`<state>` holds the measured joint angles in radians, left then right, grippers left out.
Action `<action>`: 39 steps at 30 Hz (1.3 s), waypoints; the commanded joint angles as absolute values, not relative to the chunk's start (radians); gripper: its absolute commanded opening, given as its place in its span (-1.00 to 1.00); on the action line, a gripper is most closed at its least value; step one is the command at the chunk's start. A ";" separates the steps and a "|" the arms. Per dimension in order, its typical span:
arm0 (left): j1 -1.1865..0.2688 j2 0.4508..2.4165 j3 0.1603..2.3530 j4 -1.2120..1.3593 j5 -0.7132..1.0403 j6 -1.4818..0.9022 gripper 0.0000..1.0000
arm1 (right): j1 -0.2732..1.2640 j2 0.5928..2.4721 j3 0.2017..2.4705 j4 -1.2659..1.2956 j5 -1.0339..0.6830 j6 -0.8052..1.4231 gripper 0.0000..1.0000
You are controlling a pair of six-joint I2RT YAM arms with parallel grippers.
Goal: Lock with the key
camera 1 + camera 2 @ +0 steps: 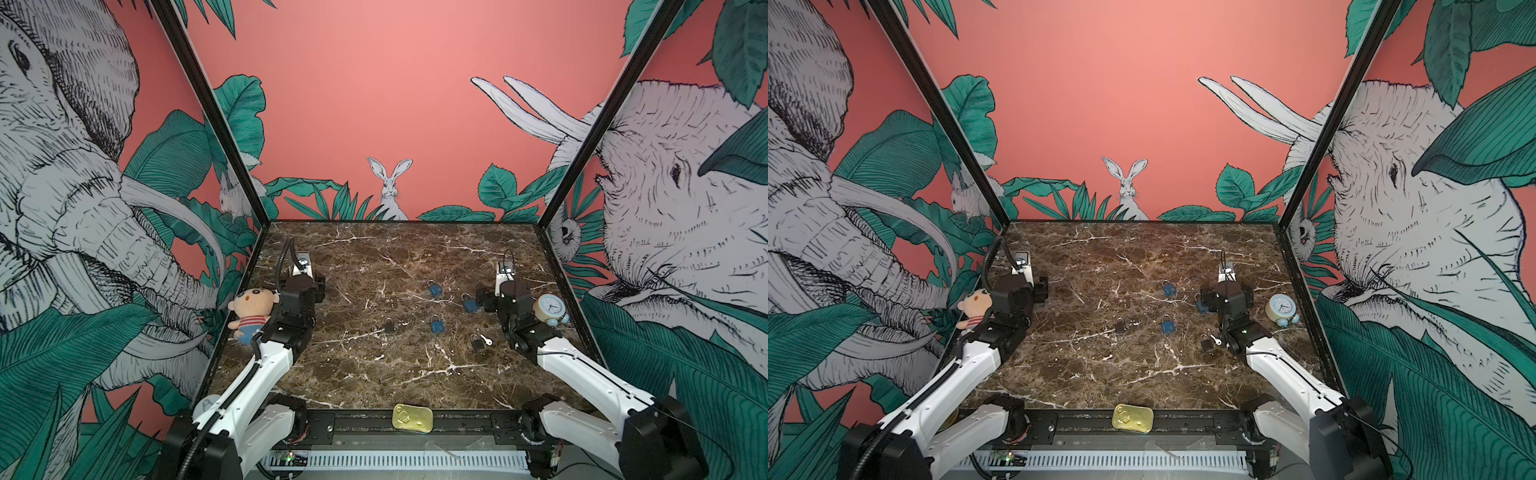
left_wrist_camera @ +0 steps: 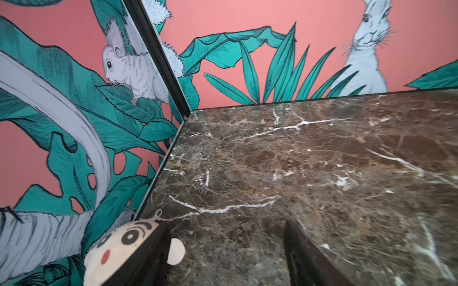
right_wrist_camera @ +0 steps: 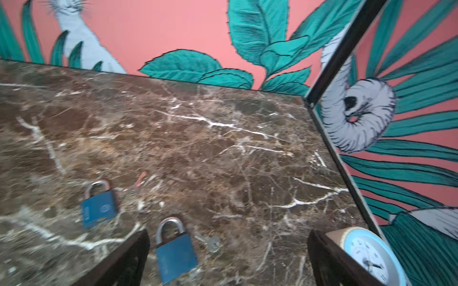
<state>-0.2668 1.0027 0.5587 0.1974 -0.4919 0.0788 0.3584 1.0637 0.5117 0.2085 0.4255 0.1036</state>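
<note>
We see the right gripper point(image 3: 228, 234), jaws spread and empty, near a blue padlock point(image 3: 176, 255) lying flat on the marble table point(image 3: 223, 148), a silver key point(image 3: 211, 243) just beside it. The left gripper point(image 2: 226, 226), likewise spread and empty, hangs beside a plush doll point(image 2: 124, 247).

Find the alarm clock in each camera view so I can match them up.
Top view: alarm clock right of centre, just below mid-height.
Top view: likewise, right of centre.
Left wrist: not in it.
Right wrist: lower right corner.
Shared landmark: wall rabbit, in all four.
</note>
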 commanded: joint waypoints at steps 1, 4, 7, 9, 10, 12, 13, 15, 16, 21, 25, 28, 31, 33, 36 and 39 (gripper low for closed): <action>-0.253 1.071 0.499 0.373 -0.565 0.182 0.46 | 0.296 1.066 0.460 0.426 0.447 0.064 0.99; -0.245 1.158 0.439 0.537 -0.555 0.182 0.46 | 0.251 1.084 0.422 0.482 0.430 0.048 0.99; -0.241 1.239 0.411 0.636 -0.536 0.197 0.46 | 0.207 1.110 0.377 0.562 0.421 0.043 0.99; -0.237 1.280 0.392 0.694 -0.514 0.202 0.45 | 0.180 1.126 0.340 0.641 0.413 0.046 0.99; -0.232 1.299 0.380 0.735 -0.498 0.205 0.46 | 0.168 1.136 0.328 0.665 0.400 0.042 0.99; -0.222 1.332 0.355 0.810 -0.468 0.194 0.46 | 0.153 1.157 0.313 0.718 0.397 0.033 0.99; -0.210 1.347 0.337 0.859 -0.429 0.187 0.46 | 0.146 1.171 0.304 0.748 0.395 0.029 0.99; -0.197 1.389 0.310 0.945 -0.389 0.180 0.45 | 0.141 1.206 0.290 0.811 0.384 0.000 0.99; -0.189 1.413 0.304 0.975 -0.377 0.173 0.46 | 0.137 1.226 0.284 0.840 0.383 -0.013 0.99; -0.154 1.519 0.307 1.057 -0.311 0.156 0.45 | 0.114 1.334 0.275 0.944 0.329 -0.024 0.99; -0.139 1.567 0.335 1.051 -0.240 0.164 0.44 | 0.081 1.468 0.274 1.057 0.236 -0.015 0.99; -0.118 1.543 0.355 0.967 -0.165 0.163 0.44 | 0.068 1.578 0.286 1.161 0.190 -0.017 0.99; -0.095 1.554 0.378 0.941 -0.106 0.158 0.44 | 0.050 1.533 0.333 0.987 0.155 0.000 0.99; -0.078 1.548 0.393 0.900 -0.069 0.149 0.44 | 0.035 1.552 0.373 0.947 0.105 -0.001 0.99; -0.050 1.553 0.412 0.875 -0.022 0.129 0.48 | 0.025 1.549 0.397 0.897 0.068 0.001 0.99; -0.040 1.552 0.418 0.860 -0.001 0.123 0.54 | 0.025 1.550 0.397 0.897 0.069 0.001 0.99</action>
<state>-0.0521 1.5677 0.4019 0.8974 -0.0605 0.1421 0.0288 1.5566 0.3977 0.9100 0.1078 -0.0044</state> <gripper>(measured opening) 0.768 0.994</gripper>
